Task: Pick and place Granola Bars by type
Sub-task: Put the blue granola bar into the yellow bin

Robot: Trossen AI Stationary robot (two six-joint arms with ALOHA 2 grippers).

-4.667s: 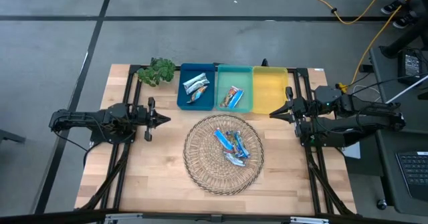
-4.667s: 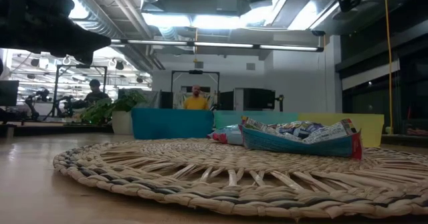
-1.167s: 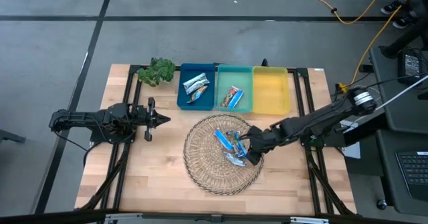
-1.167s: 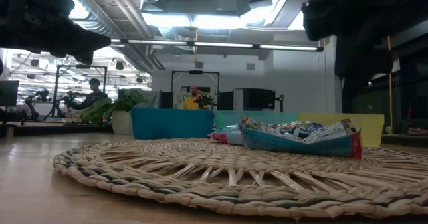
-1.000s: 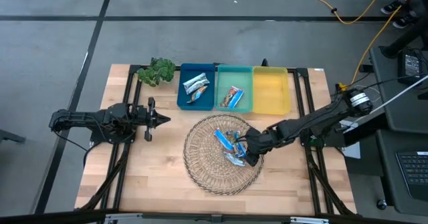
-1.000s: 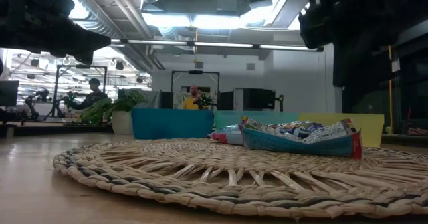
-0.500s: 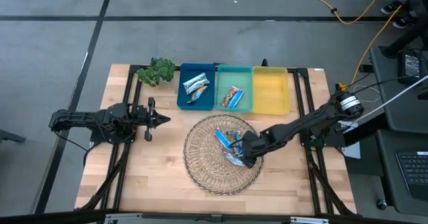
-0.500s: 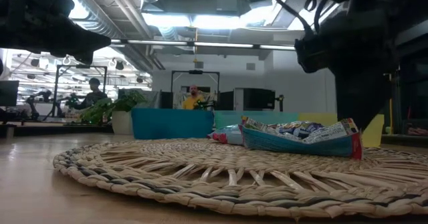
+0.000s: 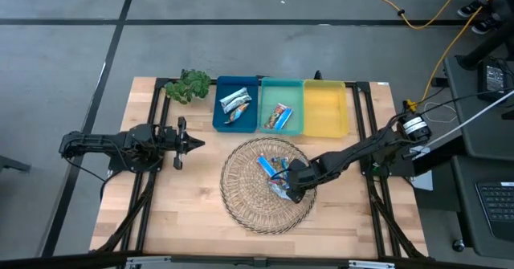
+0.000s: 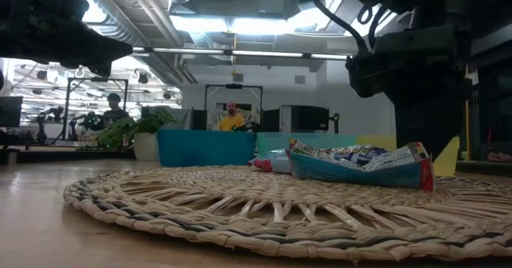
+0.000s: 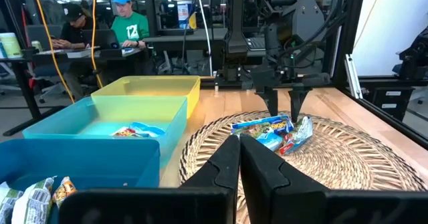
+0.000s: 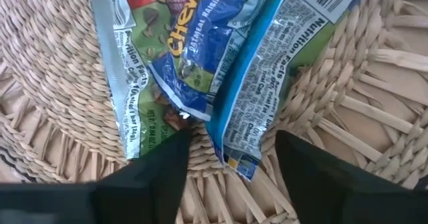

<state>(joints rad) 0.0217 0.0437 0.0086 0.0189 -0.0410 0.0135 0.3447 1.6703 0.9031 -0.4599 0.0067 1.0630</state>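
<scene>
Woven straw forms the round mat at the middle of the desk, and a small heap of Granola Bars lies on it; overlap hides their exact number. Beyond the mat stand three bins: dark blue, teal and yellow. The right hand hangs over the heap, fingers spread, holding nothing. The left hand, left of the mat, is closed and empty.

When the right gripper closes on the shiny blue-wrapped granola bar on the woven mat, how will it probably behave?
The shiny blue-wrapped granola bar probably feels slippery, since its foil glistens. Its flat sealed end looks thin, so it may crumple between the right gripper fingers. Overlapping a neighbouring bar on the round woven mat, it could drag that one along.
</scene>
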